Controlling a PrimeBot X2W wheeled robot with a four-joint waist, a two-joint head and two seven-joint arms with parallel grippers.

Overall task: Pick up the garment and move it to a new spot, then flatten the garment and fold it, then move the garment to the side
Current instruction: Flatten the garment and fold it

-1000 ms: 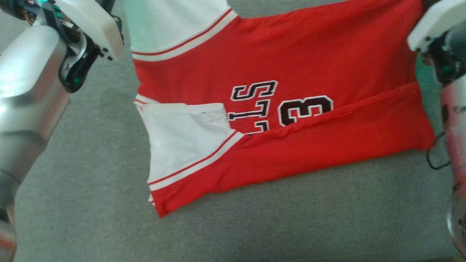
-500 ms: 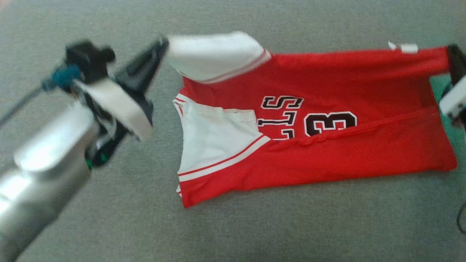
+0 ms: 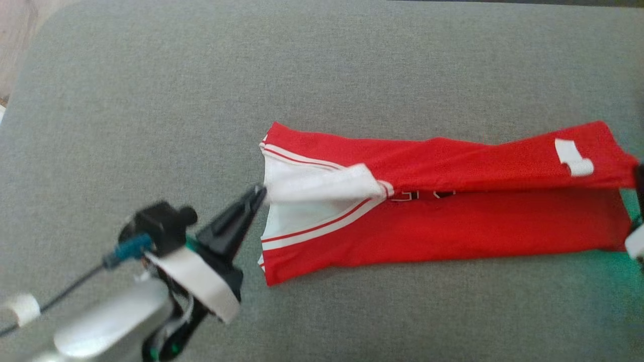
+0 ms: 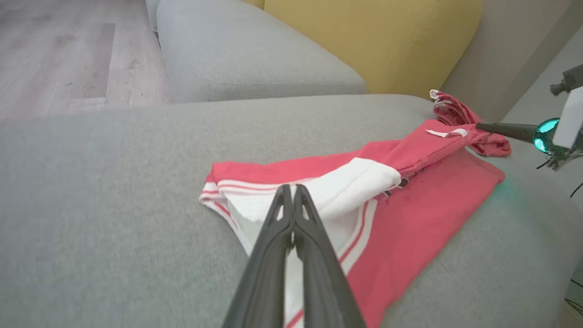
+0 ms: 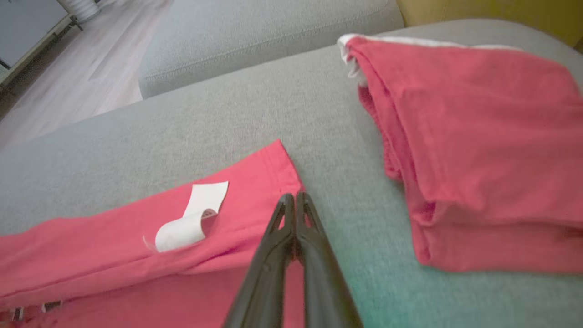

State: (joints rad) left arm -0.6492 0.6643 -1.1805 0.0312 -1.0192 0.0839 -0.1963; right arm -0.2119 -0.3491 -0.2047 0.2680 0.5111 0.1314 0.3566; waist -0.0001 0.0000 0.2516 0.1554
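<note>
Head view shows the garment (image 3: 453,226), a red jersey with white trim, lying folded into a long band across the centre and right of the frame on a grey cushion (image 3: 151,100). Its far edge is doubled over towards the near one, so only slivers of dark print show along the seam between the two layers. A white label (image 3: 571,157) sits on the top layer near the upper right end. At lower left, the left gripper (image 3: 257,193) points up and right with its fingers pressed together, the tips pinching the edge of the white sleeve (image 3: 317,186) at the band's left end. Left wrist view has the same closed fingers at bottom centre, over white cloth, and the right gripper (image 4: 479,126) reaching in from the right edge to the bunched far hem. Right wrist view puts that gripper's fingers at bottom centre, shut tight with the tips at the red hem corner; blur makes it hard to be sure, but cloth seems nipped between them. A second red cloth (image 5: 492,150), folded, lies apart at the right of that frame.
</note>
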